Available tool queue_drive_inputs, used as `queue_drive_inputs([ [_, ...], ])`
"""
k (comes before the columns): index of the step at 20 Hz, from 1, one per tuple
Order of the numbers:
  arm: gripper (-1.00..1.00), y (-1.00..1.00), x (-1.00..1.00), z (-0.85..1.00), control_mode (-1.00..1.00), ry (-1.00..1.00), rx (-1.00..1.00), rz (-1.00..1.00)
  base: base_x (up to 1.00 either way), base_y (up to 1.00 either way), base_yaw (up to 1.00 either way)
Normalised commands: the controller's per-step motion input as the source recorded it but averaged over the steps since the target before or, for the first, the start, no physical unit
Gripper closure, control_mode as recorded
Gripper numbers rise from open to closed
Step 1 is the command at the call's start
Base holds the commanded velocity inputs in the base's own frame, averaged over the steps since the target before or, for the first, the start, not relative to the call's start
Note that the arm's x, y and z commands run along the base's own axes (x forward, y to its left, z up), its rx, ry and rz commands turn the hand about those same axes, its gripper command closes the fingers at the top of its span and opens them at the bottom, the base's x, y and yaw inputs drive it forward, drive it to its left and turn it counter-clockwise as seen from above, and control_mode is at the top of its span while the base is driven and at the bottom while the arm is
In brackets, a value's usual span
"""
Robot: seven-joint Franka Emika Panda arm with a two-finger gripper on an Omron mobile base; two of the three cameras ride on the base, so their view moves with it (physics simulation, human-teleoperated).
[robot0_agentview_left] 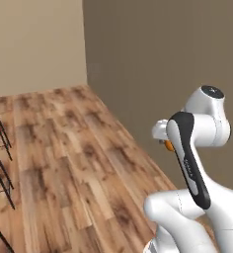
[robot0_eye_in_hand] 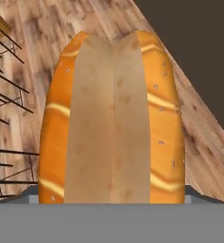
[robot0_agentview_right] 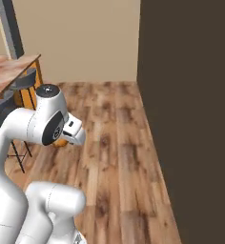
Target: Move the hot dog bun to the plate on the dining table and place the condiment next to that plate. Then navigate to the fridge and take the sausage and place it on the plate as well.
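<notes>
The wooden plank floor (robot0_agentview_left: 64,163) spreads out below and ahead of the gripper, and a dark brown wall (robot0_agentview_right: 190,119) rises on the gripper's right side, with a beige wall (robot0_agentview_right: 81,40) further ahead. Off to the gripper's left, the end of the dining table (robot0_agentview_right: 9,71), a reddish-brown marbled slab on orange legs, shows in the right base view, with grey stools (robot0_agentview_right: 24,81) on thin black legs tucked beside it. The white arm is folded high above the floor. The gripper (robot0_eye_in_hand: 112,201) is closed around the hot dog bun (robot0_eye_in_hand: 114,118), its jaws spread wide to take the bun's width; in the hand view the bun stands straight out from the gripper, orange crust on both sides and the pale split facing the camera. In the left base view only a small orange edge of the bun (robot0_agentview_left: 168,146) peeks out beside the hand, well above the floor.
</notes>
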Motion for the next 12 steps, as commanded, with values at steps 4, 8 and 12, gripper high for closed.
queue_drive_inputs([
  [4,1.00,0.00,0.00,0.00,1.00,0.00,0.00,0.00,0.79,-0.04,0.76],
  [8,1.00,0.00,0.00,0.00,1.00,0.00,0.00,0.00,0.78,-0.08,0.75],
  [12,1.00,0.00,0.00,0.00,1.00,0.00,0.00,0.00,0.78,-0.12,0.75],
])
